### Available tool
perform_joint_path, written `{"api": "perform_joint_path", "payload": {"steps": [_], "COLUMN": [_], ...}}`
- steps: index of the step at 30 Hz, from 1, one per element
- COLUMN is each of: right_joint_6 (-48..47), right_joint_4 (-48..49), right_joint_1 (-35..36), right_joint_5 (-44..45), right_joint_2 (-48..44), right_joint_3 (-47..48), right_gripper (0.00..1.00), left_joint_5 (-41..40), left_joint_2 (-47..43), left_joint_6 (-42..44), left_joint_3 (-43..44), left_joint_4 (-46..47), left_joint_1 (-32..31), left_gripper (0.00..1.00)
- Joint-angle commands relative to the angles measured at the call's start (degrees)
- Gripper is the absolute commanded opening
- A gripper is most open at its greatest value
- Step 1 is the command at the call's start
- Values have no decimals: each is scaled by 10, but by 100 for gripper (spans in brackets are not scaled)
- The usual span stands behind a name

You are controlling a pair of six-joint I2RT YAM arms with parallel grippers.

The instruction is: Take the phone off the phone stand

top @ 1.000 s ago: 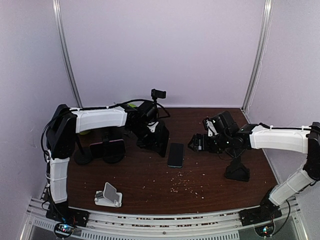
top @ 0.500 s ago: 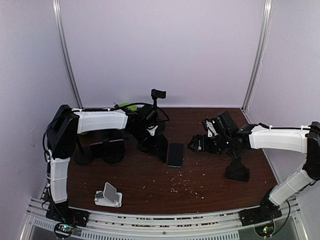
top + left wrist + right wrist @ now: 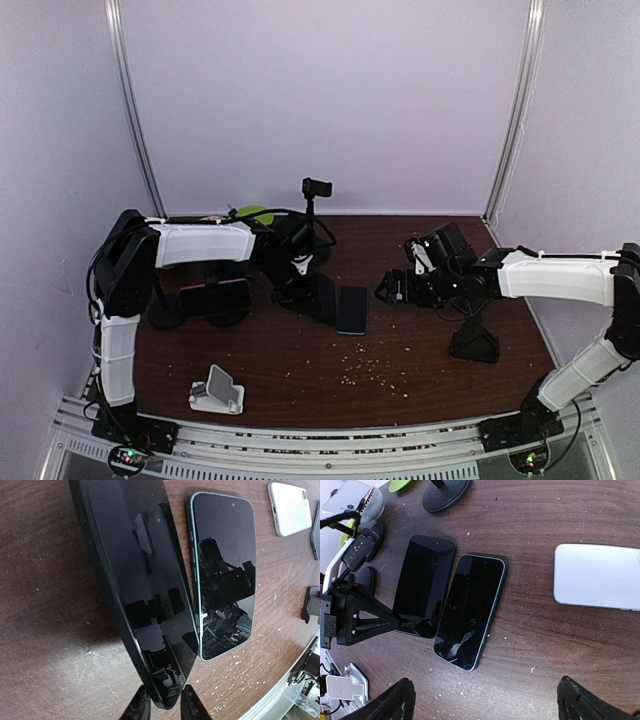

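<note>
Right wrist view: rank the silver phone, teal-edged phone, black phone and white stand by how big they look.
1. Silver phone, though it is cut by the frame edge and possibly nearer.
2. Teal-edged phone and black phone: about alike, not ranked.
3. White stand, partly cut off.

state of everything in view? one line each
Black phone: tilted, one side raised off table, screen up.
Teal-rimmed phone: flat beside it, screen up.
White phone: lying back up.
White phone stand: empty.
Left end effector: straddles black phone's end, grip unclear.
Right end effector: open, empty.
</note>
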Motion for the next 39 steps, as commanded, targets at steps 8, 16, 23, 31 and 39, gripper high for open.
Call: {"api": "perform_joint_path", "payload": {"steps": [8,16,23,31,39], "right_joint_6": [-1,-1,-4,-20,-33], "right_joint_4": [-5,-5,-8,-22,-21], "right_joint_1": [0,0,0,0,0], "right_joint_5": [-3,-5,-4,6,15], "right_joint_2": [16,23,25,16,-9], "right_joint_3": [21,26,33,52,53], "right_gripper": [99,100,99,100,100], "left_joint_5": [-36,-54,-82,-130,-166], "left_joint_2": [-6,-14,-40,-98,-160], "left_joint_6": [5,10,16,72,132], "left_joint_3": [-4,-7,-13,-6,9], "left_joint_4": [9,4,2,6,-13], "left_joint_1": [3,3,3,3,3], "left_gripper": [33,43,52,75,93]}}
